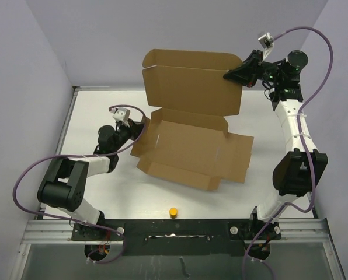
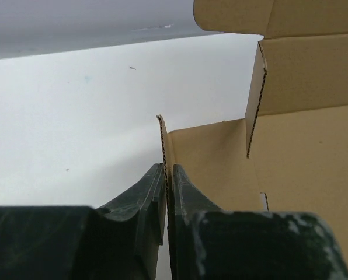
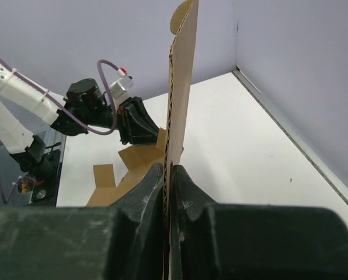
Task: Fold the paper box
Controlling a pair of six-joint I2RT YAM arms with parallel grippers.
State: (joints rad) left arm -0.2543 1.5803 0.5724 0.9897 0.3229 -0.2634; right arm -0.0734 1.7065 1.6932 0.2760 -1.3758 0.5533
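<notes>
The paper box (image 1: 191,149) is a brown die-cut carton lying open in the middle of the white table, with its big lid panel (image 1: 191,87) standing upright at the back. My left gripper (image 1: 143,123) is shut on the box's left side flap; in the left wrist view (image 2: 167,175) the corrugated edge (image 2: 162,140) sits between the fingers. My right gripper (image 1: 232,74) is shut on the right edge of the raised lid panel; in the right wrist view (image 3: 169,175) the panel (image 3: 183,87) rises edge-on from the jaws.
A small yellow cylinder (image 1: 173,212) stands near the front edge, in front of the box. Lilac walls enclose the table at the back and sides. A black rail (image 1: 174,228) runs along the near edge. The left arm (image 3: 92,108) shows in the right wrist view.
</notes>
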